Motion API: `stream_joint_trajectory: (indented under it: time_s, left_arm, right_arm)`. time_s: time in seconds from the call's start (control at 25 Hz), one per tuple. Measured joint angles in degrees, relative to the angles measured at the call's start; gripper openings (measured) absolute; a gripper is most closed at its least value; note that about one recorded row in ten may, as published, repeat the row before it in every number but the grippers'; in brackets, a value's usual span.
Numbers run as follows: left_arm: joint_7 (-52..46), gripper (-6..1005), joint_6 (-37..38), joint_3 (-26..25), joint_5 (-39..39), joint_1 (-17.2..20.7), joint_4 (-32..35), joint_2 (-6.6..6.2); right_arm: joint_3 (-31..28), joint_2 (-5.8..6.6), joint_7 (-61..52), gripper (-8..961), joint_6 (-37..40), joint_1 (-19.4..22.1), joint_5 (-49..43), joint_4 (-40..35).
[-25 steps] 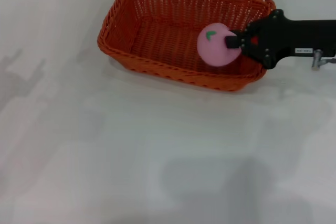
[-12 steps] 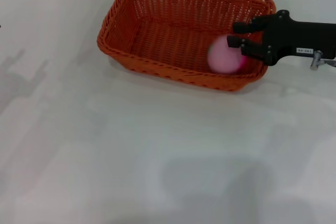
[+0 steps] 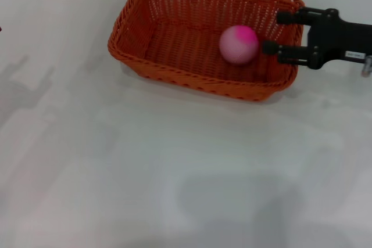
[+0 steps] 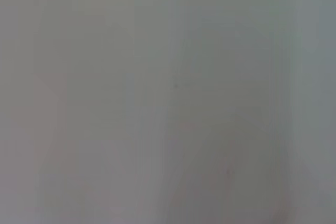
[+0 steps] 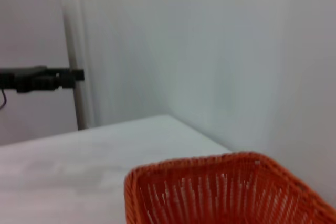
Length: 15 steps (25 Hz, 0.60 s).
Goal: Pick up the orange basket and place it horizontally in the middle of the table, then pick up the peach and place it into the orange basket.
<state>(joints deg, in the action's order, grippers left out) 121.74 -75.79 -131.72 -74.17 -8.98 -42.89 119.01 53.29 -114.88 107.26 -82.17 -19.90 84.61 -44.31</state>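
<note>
The orange basket [image 3: 203, 36] lies on the white table [image 3: 174, 172] at the back, its long side running across the head view with a slight slant. The pink peach [image 3: 238, 44] rests inside it near the right end, free of any grip. My right gripper [image 3: 278, 32] hangs open over the basket's right rim, its two black fingers spread just right of the peach. The right wrist view shows the basket's [image 5: 231, 190] woven rim and wall from close by. My left gripper shows at the left edge of the right wrist view.
The left wrist view holds only a plain grey-white surface. In the right wrist view my dark left gripper reaches in from the left edge against a white wall.
My right gripper opened and let go of the peach, which dropped into the basket. The gripper then drew back a little to the right, its fingertips still over the basket.
</note>
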Motion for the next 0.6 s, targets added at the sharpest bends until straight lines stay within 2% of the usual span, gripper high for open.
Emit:
stream_joint_trajectory:
  time_s: [0.24, 0.4, 0.44, 0.6]
  left_arm:
    - [0.4, 668, 0.5, -0.5, 0.1, 0.4, 0.1, 0.07]
    - [1.8, 668, 0.2, -2.8, 0.6, 0.2, 1.7, 0.08]
    - [4.0, 668, -0.1, -4.1, 2.7, 0.1, 3.9, -0.04]
    - [7.2, 669, -0.1, -4.3, 6.0, 0.5, 5.2, 0.02]
  right_arm:
    - [-11.7, 0.08, -0.6, 776, -7.5, 3.5, 1.4, 0.4]
    - [-21.6, 0.08, 1.2, 781, -8.1, 6.1, 3.1, 5.6]
    - [-24.0, 0.10, 2.7, 781, -8.2, 6.7, 3.3, 7.5]
    - [-32.4, 0.12, 11.0, 780, -9.2, 8.6, 3.4, 15.6]
